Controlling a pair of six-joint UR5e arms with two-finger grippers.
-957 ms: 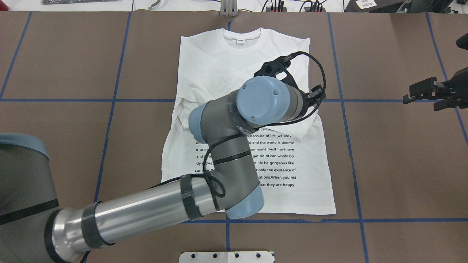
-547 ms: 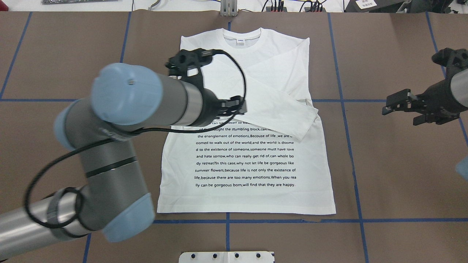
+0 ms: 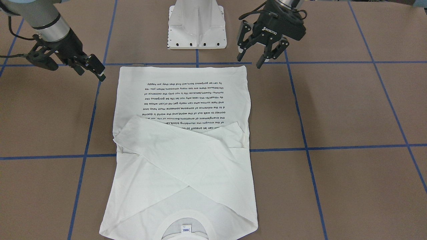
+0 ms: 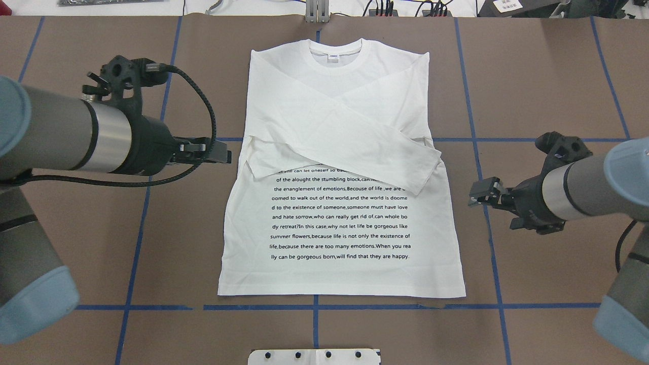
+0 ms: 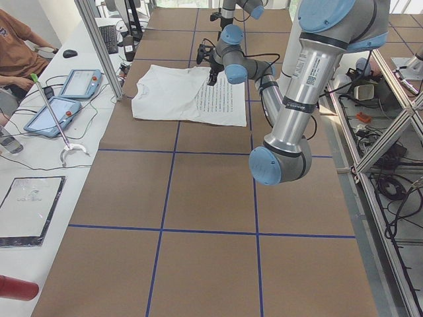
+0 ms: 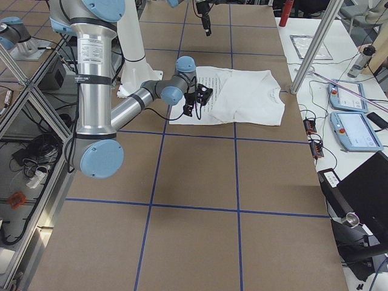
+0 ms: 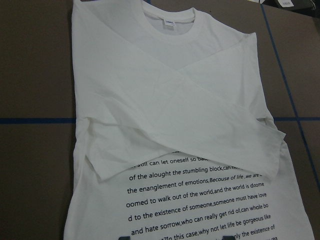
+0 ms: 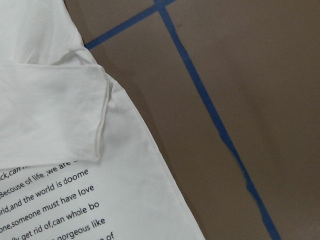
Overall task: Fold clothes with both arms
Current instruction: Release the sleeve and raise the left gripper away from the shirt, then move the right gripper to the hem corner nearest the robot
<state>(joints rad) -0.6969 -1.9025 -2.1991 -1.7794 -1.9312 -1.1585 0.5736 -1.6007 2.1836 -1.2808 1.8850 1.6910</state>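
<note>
Brown table, blue tape grid.
White pedestal at twelve o'clock in the front view; from the left side, tablets and a person at ten, red cylinder at eight.

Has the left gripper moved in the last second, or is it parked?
Yes. In the overhead view the left gripper has swung leftward, from over the right side of the white shirt to the table past its left edge, fingers open.
</note>
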